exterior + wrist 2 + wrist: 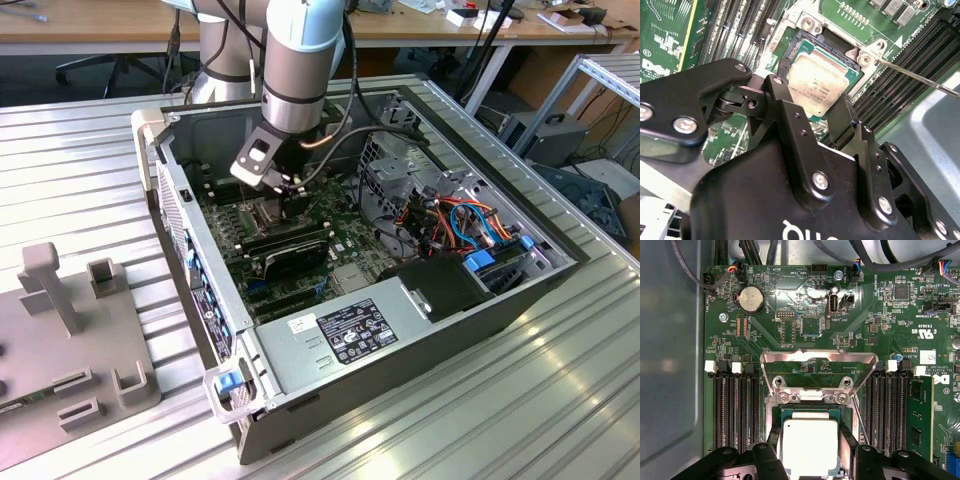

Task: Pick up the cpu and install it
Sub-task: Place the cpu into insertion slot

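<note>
Ribbed aluminium table [80,170] bearing an open computer case [200,270], into which the arm [300,60] reaches from above. Gripper [810,442]: the two black fingers [773,437] stand on either side of the cpu [810,450] and lie against two opposite edges of it, so the jaws are closed on the chip. In both wrist views the cpu is a thin, flat square with a dull silver-grey metal lid with rounded corners, seated on a green carrier whose narrow border shows around the lid; in the second wrist view the cpu [817,85] carries faint print and catches a pale reflection. It lies level over the dark socket recess; whether it is fully seated cannot be told. Just beyond it the metal load frame [817,367] stands raised, and a thin retaining lever [920,80] runs beside the socket. Banks of black memory slots [735,410] flank the socket on both sides, all on the green motherboard [805,320], which also carries a round coin battery [750,300]. Near the case's front corner sits the grey power supply [350,335]; a grey fixture [70,330] rests on the table at the exterior view's left, well apart from the case.
</note>
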You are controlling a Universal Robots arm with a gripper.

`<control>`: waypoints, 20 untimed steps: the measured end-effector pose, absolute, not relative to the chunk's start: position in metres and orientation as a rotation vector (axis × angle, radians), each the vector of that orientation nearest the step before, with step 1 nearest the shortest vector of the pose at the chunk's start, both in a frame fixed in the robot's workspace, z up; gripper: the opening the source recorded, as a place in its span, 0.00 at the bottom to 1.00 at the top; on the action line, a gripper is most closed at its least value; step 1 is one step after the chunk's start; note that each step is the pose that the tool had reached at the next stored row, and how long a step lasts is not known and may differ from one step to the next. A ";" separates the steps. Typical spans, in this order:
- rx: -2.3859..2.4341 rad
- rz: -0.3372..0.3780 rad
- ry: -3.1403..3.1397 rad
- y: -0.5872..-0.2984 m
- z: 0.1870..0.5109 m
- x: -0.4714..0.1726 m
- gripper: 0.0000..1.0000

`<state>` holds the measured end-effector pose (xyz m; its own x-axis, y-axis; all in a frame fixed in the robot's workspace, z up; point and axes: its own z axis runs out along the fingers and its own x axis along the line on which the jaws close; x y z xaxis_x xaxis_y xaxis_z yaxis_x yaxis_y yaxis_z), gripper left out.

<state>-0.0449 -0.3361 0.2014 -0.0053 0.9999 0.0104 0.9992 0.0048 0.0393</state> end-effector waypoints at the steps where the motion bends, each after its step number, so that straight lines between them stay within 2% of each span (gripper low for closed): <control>1: 2.196 0.055 2.218 -0.336 0.201 -0.045 0.55; 20: 2.181 0.058 2.234 -0.337 0.201 -0.047 0.55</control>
<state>-0.0466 -0.3369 0.2013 -0.0241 0.9996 0.0124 0.9989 0.0236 0.0394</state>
